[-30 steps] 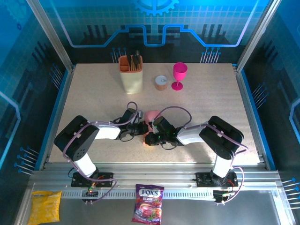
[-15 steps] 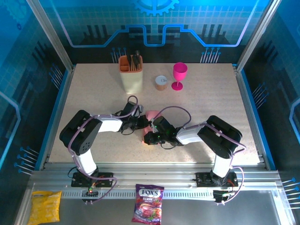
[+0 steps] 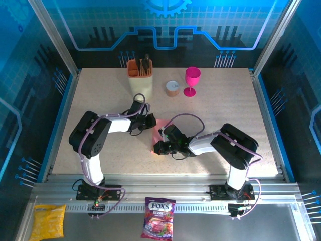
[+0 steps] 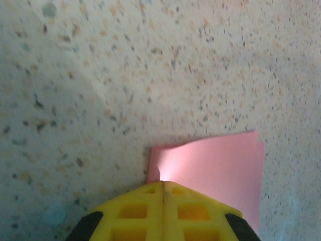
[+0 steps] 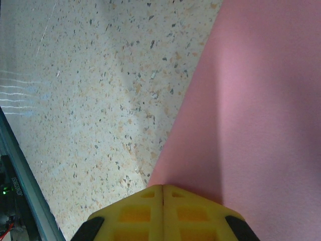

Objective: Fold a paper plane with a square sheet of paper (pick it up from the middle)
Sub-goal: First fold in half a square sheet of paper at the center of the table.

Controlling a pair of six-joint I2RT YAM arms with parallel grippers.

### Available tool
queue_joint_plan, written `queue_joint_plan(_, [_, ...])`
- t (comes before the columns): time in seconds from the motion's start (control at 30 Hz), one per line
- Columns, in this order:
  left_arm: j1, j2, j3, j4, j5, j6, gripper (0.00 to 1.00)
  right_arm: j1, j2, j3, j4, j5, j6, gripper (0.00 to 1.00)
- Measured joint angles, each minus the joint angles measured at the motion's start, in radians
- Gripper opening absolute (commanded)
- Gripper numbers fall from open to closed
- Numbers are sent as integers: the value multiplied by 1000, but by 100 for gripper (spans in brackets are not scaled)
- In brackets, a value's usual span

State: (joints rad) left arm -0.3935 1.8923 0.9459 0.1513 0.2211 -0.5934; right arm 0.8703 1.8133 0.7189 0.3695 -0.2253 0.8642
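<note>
— Speckled beige top on the table (image 3: 100,105), matte and stone-like. How do the fingers stand?

— The left gripper (image 4: 163,185) has its yellow, ribbed fingers pressed together with no gap, at one edge of the square sheet of paper (image 4: 215,163). The right gripper (image 5: 163,188) is clamped just as tight on the sheet's other side.

— And the sheet?

— It is thin, plain salmon-pink paper with a square corner and a slight curl beside the left fingers. It sits between the two grippers. I can't tell whether it lies flat or is raised. From above, wrists and cables cover part of it.

— What is around the sheet?

— All of it is well apart, beyond the sheet's far side. There is a tall cream holder (image 3: 141,83) with an orange insert and dark utensils, a glossy magenta goblet (image 3: 192,79), and a small round tub (image 3: 172,89).
</note>
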Motion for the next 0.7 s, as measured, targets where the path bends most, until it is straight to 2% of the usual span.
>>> queue_joint_plan(0.43, [43,84,138,-52,-60,43,0,6,0,-12,19,12,7,0])
queue_joint_plan(0.7, [45,40,85,-32,-49,45,0,6,0,-13,23,12,8,0])
